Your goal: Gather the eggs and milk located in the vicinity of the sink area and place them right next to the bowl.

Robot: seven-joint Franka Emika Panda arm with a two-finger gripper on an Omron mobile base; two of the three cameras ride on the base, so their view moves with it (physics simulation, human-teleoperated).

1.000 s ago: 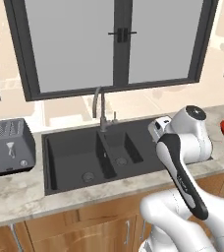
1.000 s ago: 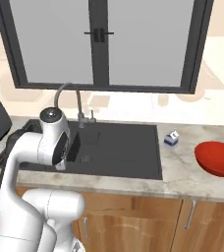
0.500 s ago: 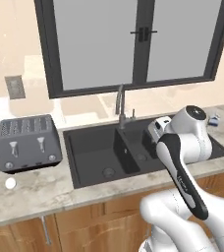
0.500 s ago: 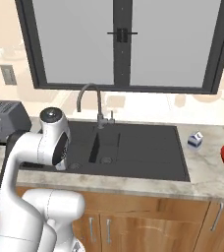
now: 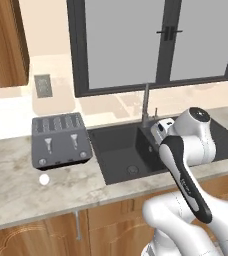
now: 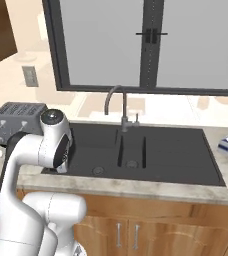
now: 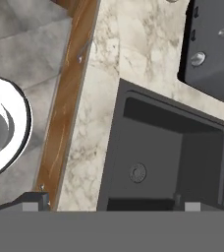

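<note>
Gripper (image 7: 106, 203): its two dark fingertips are standing wide apart at the bottom of the hand view, gripping nothing, and it is hanging above the near left part of the sink.

Sink area (image 5: 131, 150): a dark grey sunken basin, lying directly below the gripper; its round drain (image 7: 137, 173) is showing just ahead of the fingertips. A thin metal faucet (image 6: 117, 102) is rising at the far rim of the basin, beyond the gripper.

Egg (image 5: 44, 179): one small white egg is resting on the marble table (image 5: 31, 195), well apart from the gripper on its left, just in front of the toaster.

Milk (image 6: 226, 143): a small white carton with blue markings is standing on the table past the right end of the sink, well apart from the gripper on its right.

Toaster (image 5: 61, 140): a dark grey four-slot unit is sitting on the table left of the basin, beside the gripper's left.

Window (image 6: 148, 45): dark-framed, sitting behind the faucet.
</note>
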